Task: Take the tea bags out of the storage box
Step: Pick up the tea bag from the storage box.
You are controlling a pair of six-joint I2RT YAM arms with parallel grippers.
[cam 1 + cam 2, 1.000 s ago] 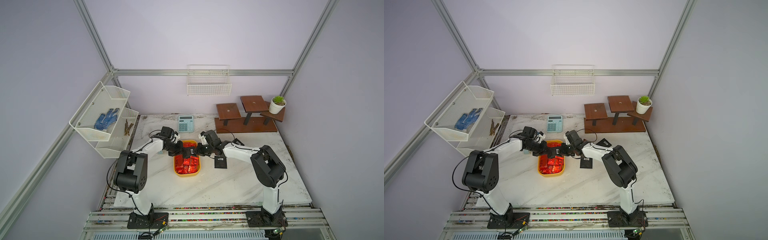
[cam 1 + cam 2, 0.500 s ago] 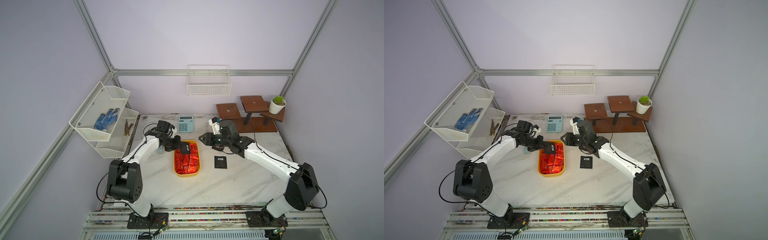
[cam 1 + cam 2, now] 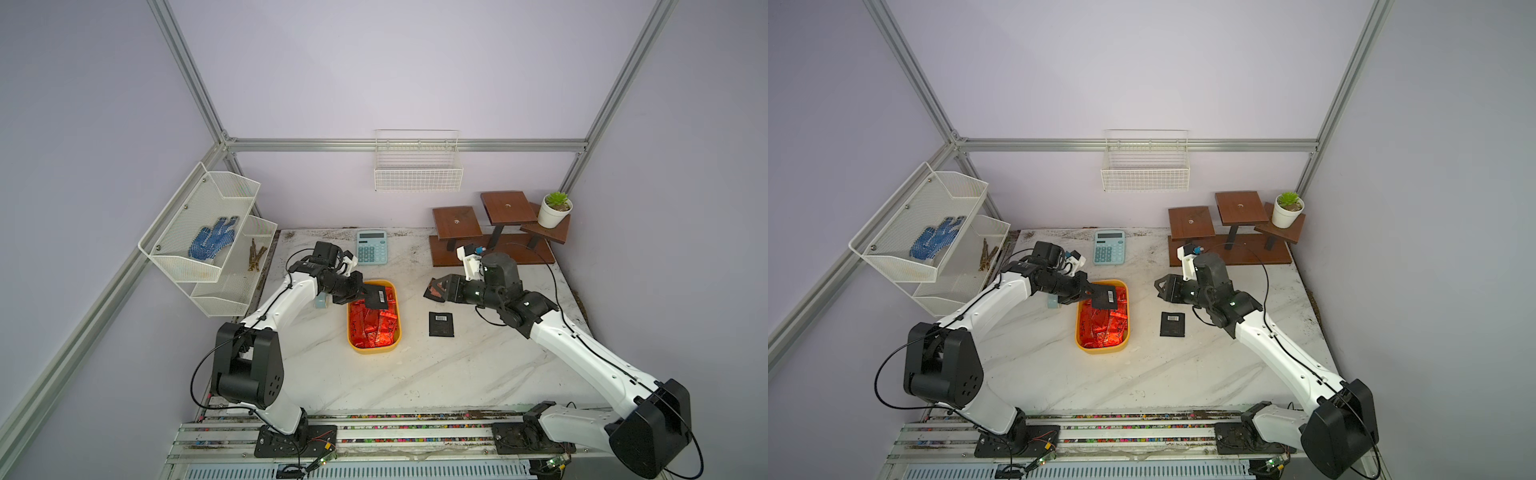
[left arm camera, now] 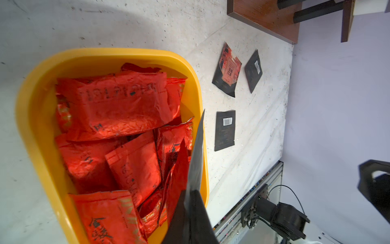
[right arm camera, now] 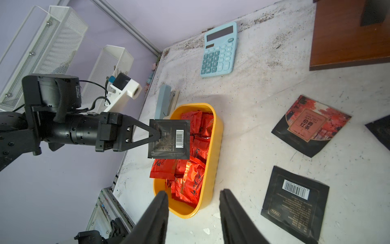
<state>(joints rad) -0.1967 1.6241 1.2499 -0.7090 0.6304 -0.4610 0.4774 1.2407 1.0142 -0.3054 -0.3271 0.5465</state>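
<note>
Red foil tea bags [image 3: 374,328] are lying heaped in the yellow storage box [image 3: 374,350]. Above its far end, a black barcoded sachet [image 5: 168,139] is being gripped by the clenched left gripper [image 5: 157,134]. The right gripper [image 5: 193,211] is standing parted and empty. Removal is judged to be under way; next, the sachet needs carrying clear and releasing onto the marble tabletop [image 3: 415,382].

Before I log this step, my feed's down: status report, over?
Left gripper shut on black sachet, above storage box. Right gripper open, empty. Three sachets out on table, red sachets in box. Nothing in the way.
</note>
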